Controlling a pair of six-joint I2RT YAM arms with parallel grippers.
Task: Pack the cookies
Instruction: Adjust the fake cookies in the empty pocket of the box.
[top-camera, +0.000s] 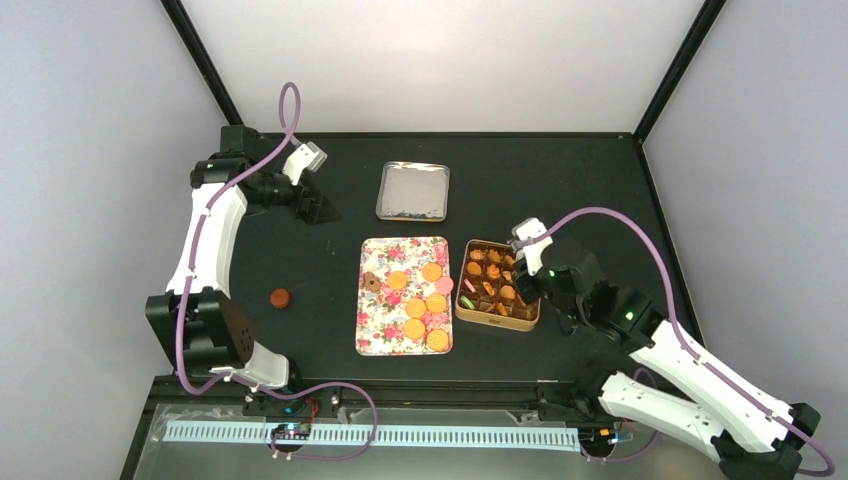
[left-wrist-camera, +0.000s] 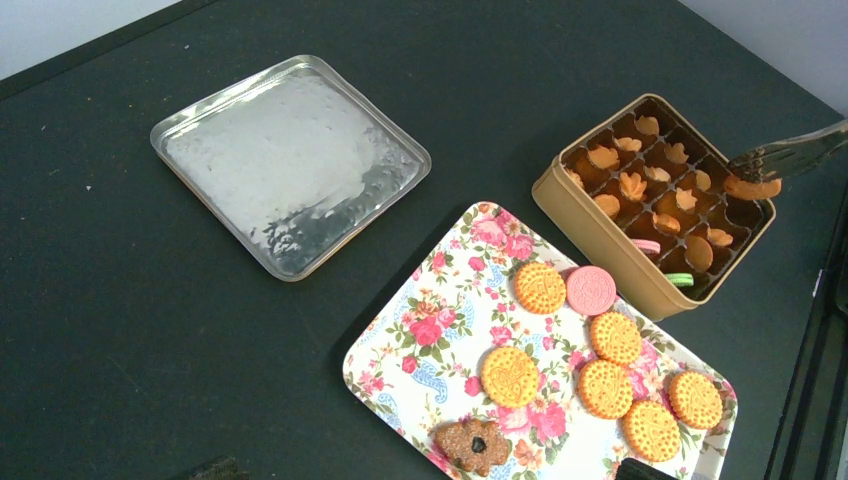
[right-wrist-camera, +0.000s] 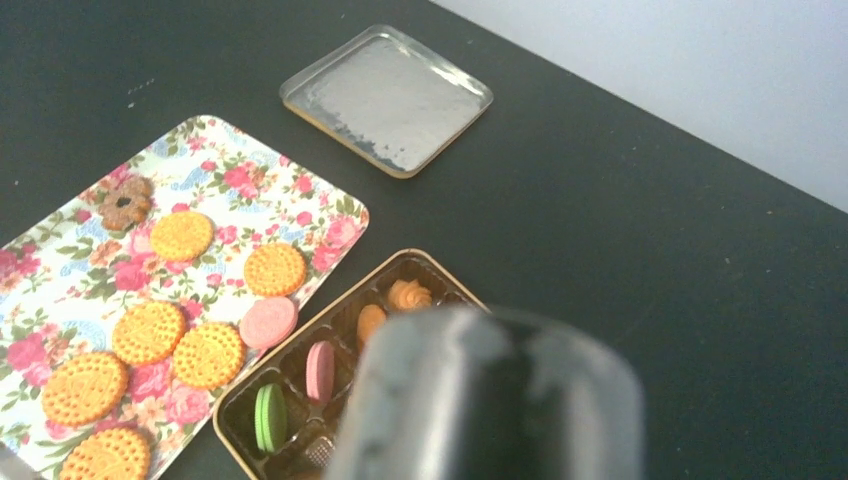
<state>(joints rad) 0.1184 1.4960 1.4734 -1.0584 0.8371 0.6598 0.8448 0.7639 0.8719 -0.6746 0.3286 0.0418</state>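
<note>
Several round orange cookies (top-camera: 417, 308) lie on the floral tray (top-camera: 380, 335), with a pink one (left-wrist-camera: 591, 290) and a brown flower-shaped one (left-wrist-camera: 472, 445). The tan tin (top-camera: 525, 320) right of the tray holds orange pieces, a pink cookie (right-wrist-camera: 320, 370) and a green one (right-wrist-camera: 270, 417). My right gripper (top-camera: 517, 277) hangs over the tin's right side. In the left wrist view the metal tongs it holds are shut on an orange cookie (left-wrist-camera: 752, 187) just above a compartment. My left gripper (top-camera: 315, 205) is open and empty at the back left, away from the tray.
The tin's silver lid (top-camera: 413, 190) lies upside down behind the tray. One dark red-brown cookie (top-camera: 280, 297) sits alone on the black table, left of the tray. In the right wrist view the blurred metal tongs I hold hide most of the tin (right-wrist-camera: 295, 348).
</note>
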